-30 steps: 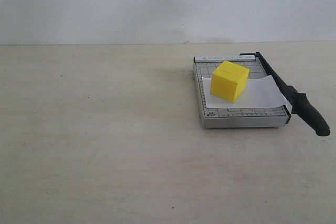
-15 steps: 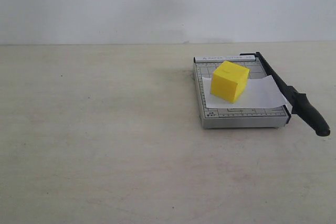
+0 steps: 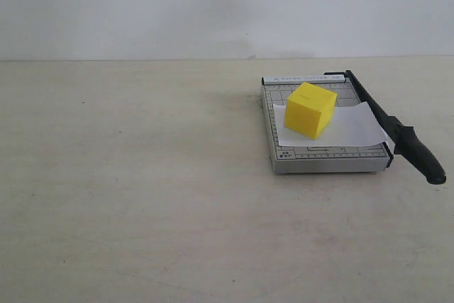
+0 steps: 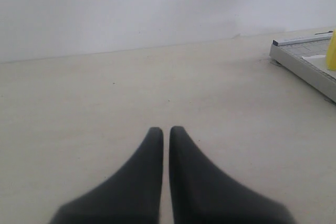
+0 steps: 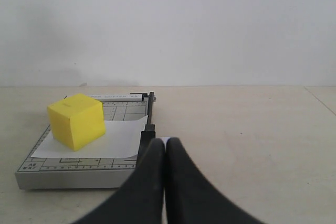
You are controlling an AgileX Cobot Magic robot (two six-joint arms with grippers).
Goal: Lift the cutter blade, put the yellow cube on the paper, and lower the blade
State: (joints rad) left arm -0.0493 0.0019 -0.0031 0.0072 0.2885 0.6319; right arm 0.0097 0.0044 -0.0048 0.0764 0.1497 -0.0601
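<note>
Exterior view: yellow cube [image 3: 310, 109] sits on the paper's [image 3: 355, 127] 9 o'clock end; cutter blade [image 3: 379, 115] lies down along the trimmer base's [image 3: 326, 158] 3 o'clock edge. Left gripper [image 4: 164, 132] and right gripper [image 5: 164, 142] are pinched closed, empty. Risk: bumping the handle [image 3: 423, 160] could tug the paper, shifting the cube.

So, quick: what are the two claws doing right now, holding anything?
Left gripper: shut, holding nothing.
Right gripper: shut, holding nothing.
</note>
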